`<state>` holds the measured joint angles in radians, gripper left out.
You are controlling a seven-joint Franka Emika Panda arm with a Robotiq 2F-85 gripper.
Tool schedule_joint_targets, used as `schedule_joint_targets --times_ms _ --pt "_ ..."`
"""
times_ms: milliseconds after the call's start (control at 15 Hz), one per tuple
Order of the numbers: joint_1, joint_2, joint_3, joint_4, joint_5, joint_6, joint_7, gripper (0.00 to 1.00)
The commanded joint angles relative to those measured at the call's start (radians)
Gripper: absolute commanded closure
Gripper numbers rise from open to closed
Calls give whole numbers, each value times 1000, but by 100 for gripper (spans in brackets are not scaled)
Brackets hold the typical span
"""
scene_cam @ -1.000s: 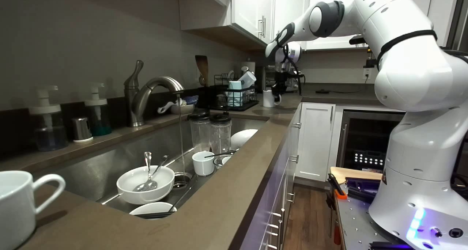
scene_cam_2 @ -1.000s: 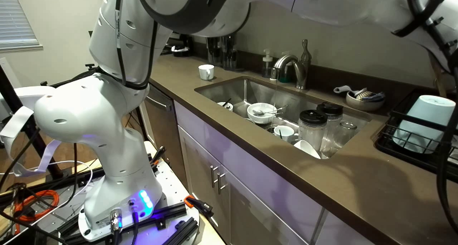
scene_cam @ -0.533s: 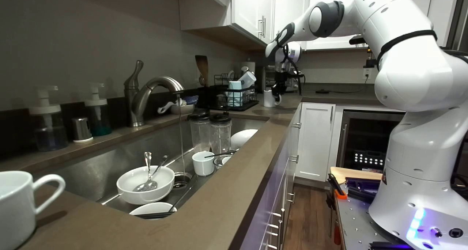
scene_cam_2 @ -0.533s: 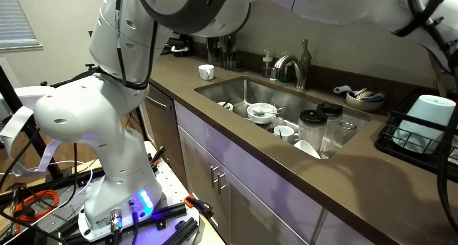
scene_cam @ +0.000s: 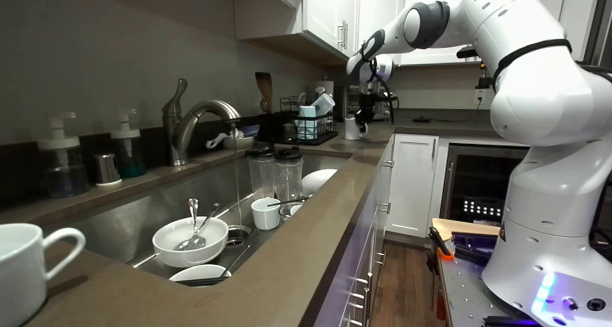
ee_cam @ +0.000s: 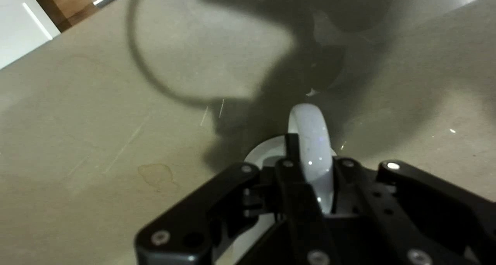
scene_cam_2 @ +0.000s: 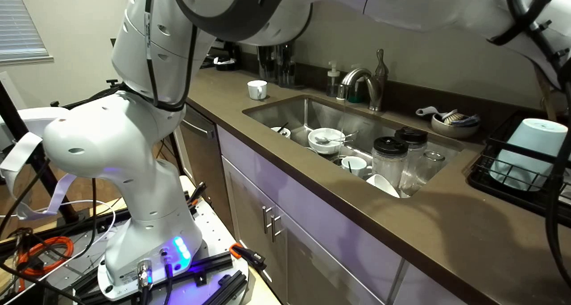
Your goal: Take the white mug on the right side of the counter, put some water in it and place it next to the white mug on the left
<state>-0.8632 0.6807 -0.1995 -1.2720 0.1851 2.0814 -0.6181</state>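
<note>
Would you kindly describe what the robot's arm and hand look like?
The arm is glossy white and rounded, with dark grey joint covers, black cables and blue lights on its base. The hand is black and angular, with silvery screws.

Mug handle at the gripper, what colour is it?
The mug handle is glossy white, clearest in the wrist view.
</note>
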Motion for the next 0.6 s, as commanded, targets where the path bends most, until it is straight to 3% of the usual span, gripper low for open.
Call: schedule_joint_targets --times_ms 0,200,267,533 --pt "15 -19 -15 -7 -24 -3 8 95" --pt "16 -17 -16 -4 -24 -7 9 94" --pt "16 -15 -16 -3 -24 -7 11 73" --pt "14 -9 -18 5 -22 -12 13 49"
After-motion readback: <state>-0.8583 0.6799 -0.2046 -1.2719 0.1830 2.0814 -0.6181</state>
